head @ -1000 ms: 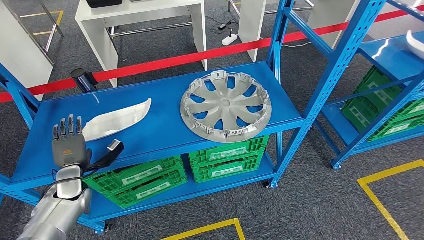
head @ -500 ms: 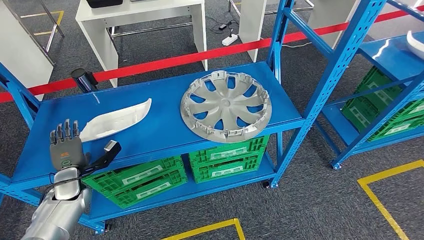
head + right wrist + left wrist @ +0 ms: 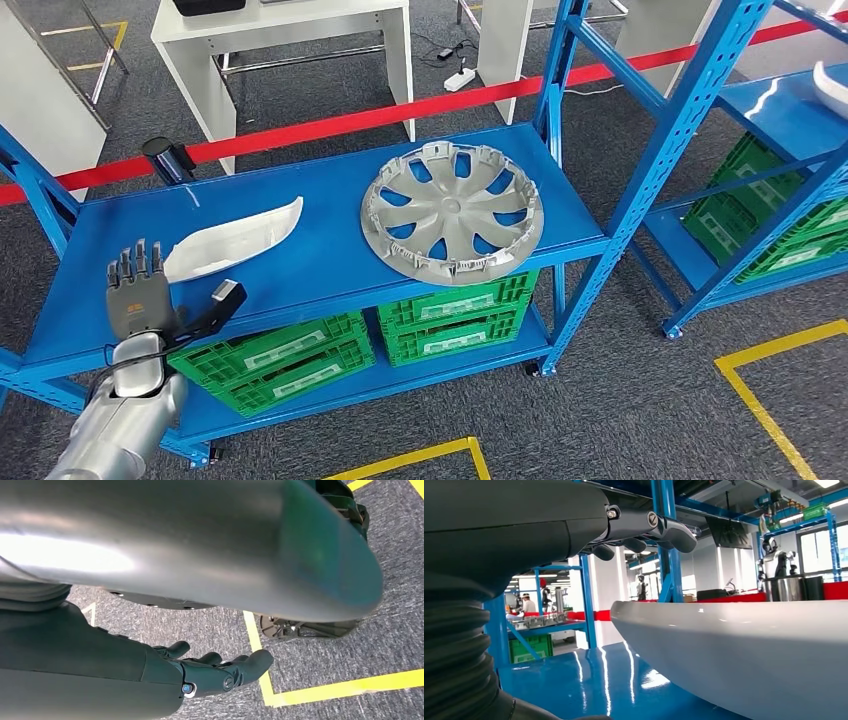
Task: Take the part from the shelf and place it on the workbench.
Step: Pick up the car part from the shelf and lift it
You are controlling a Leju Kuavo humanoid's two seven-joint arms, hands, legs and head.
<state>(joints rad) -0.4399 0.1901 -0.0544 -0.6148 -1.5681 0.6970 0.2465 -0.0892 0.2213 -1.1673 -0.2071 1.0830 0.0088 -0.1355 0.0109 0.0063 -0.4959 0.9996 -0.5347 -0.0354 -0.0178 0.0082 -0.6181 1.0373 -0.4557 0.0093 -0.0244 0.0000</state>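
On the blue shelf, the white part lies just beyond my left hand, whose fingers are spread and hold nothing; my right hand hangs over grey floor, fingers loosely extended; no writing is legible

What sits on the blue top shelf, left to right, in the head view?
Left hand → white curved part → silver wheel cover. The hand hovers with its fingers spread, holding nothing, at the near left end of the shelf.
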